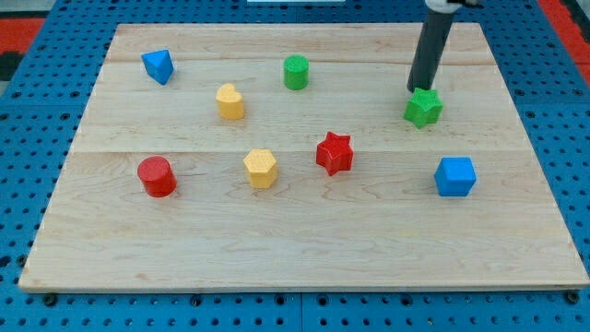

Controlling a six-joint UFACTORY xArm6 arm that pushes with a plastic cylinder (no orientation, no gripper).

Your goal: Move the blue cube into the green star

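The blue cube (455, 176) sits on the wooden board at the view's right, below the middle. The green star (423, 107) lies above it and slightly to the left, with a clear gap between them. My tip (418, 89) stands at the star's upper left edge, touching or nearly touching it. The dark rod rises from there to the view's top.
The wooden board (304, 258) also holds a blue triangular block (158, 65), a green cylinder (295, 72), a yellow block (230, 101), a yellow hexagonal block (261, 168), a red star (334, 153) and a red cylinder (157, 176). A blue pegboard surrounds the board.
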